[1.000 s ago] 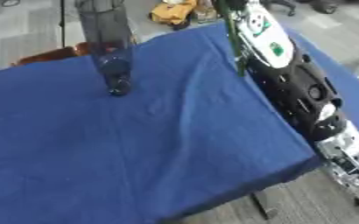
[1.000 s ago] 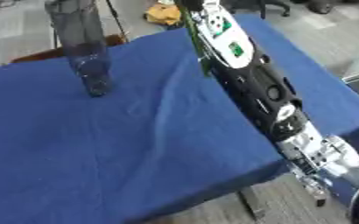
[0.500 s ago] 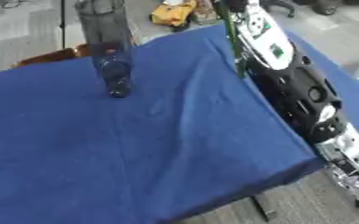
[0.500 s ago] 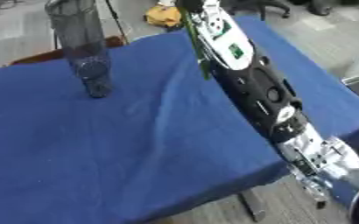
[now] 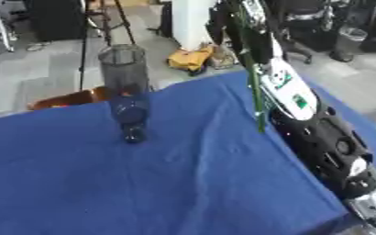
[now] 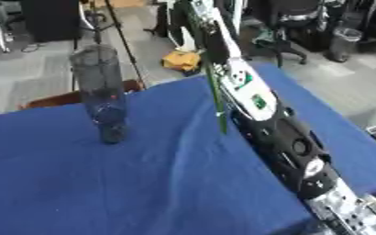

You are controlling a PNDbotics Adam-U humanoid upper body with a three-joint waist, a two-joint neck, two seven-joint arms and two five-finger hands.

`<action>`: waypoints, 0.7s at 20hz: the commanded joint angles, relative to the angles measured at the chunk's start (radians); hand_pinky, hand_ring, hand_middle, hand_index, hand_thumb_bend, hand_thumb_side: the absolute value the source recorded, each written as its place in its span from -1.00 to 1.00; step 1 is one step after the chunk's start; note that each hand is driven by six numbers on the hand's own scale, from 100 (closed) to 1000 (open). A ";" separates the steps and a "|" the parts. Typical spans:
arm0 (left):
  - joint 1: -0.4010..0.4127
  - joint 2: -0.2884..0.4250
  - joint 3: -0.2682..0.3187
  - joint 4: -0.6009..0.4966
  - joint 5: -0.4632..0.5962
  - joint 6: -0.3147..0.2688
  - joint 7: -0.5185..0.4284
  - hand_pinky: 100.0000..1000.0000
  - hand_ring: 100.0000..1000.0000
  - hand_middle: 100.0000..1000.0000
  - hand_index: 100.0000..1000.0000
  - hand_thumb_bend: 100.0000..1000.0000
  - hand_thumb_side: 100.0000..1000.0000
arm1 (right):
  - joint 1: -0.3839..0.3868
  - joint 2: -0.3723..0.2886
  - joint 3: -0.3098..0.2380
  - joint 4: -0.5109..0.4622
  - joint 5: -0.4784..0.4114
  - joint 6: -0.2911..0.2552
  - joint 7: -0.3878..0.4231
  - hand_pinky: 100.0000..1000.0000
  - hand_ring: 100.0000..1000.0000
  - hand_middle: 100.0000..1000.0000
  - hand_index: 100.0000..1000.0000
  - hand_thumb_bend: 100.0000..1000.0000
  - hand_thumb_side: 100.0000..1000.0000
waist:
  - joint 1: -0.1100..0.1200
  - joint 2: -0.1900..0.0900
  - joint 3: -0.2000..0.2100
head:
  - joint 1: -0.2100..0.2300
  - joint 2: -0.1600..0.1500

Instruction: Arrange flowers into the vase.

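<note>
One arm is on show, the robot's right, running from the lower right corner up to the top centre of the frame, and its hand is cut off by the top edge, so whether the fingers are curled or spread cannot be told. Down from that top edge hangs a thin green flower stem [image 5: 253, 78], running alongside the arm's white forearm cover [image 5: 286, 87] and ending in the air just above the cloth, a little right of centre. No bloom is visible; only the stalk shows. Further down the arm comes the black upper section with silver joints [image 5: 335, 151], crossing the right side of the table. Out to the left of the stem, and well apart from it, stands the tall, dark, see-through cylindrical vase [image 5: 127, 98], upright in the upper left part of the frame with its open mouth at the top. It sits on the blue cloth-covered table [image 5: 167, 183], which fills the lower half of the view with a few soft creases. Beyond the far edge lies grey floor, with a small yellow object [image 5: 190, 58] on it.
</note>
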State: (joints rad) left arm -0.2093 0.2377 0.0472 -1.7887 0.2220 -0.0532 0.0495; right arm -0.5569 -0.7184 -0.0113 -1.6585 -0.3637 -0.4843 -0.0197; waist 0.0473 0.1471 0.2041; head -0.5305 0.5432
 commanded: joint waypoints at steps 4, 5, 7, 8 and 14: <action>-0.006 0.026 0.010 -0.014 -0.004 -0.001 0.003 -0.12 0.01 0.13 0.61 -0.54 0.88 | -0.013 -0.038 -0.005 -0.008 -0.010 -0.016 -0.001 -1.00 -0.76 -1.00 -0.47 -1.00 0.77 | -0.016 -0.030 0.001 | 0.001 -0.016; -0.006 0.026 0.010 -0.014 -0.004 -0.001 0.003 -0.12 0.01 0.13 0.61 -0.54 0.88 | -0.013 -0.038 -0.005 -0.008 -0.010 -0.016 -0.001 -1.00 -0.76 -1.00 -0.47 -1.00 0.77 | -0.016 -0.030 0.001 | 0.001 -0.016; -0.006 0.026 0.010 -0.014 -0.004 -0.001 0.003 -0.12 0.01 0.13 0.61 -0.54 0.88 | -0.013 -0.038 -0.005 -0.007 -0.010 -0.016 -0.001 -1.00 -0.76 -1.00 -0.47 -1.00 0.77 | -0.016 -0.030 0.001 | 0.001 -0.016; -0.006 0.026 0.010 -0.014 -0.004 -0.001 0.003 -0.12 0.01 0.13 0.61 -0.54 0.88 | -0.013 -0.038 -0.005 -0.007 -0.010 -0.016 -0.001 -1.00 -0.76 -1.00 -0.47 -1.00 0.77 | -0.016 -0.030 0.001 | 0.001 -0.016; -0.005 0.026 0.010 -0.014 -0.004 -0.001 0.003 -0.12 0.01 0.12 0.61 -0.53 0.88 | -0.011 -0.038 -0.001 -0.013 -0.012 -0.028 0.001 -1.00 -0.57 -1.00 -0.33 -1.00 0.32 | -0.017 -0.029 0.001 | -0.010 -0.021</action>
State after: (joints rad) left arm -0.2092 0.2377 0.0473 -1.7887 0.2204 -0.0533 0.0497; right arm -0.5542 -0.7185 -0.0056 -1.6584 -0.3673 -0.5056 -0.0190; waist 0.0468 0.1471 0.2041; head -0.5402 0.5358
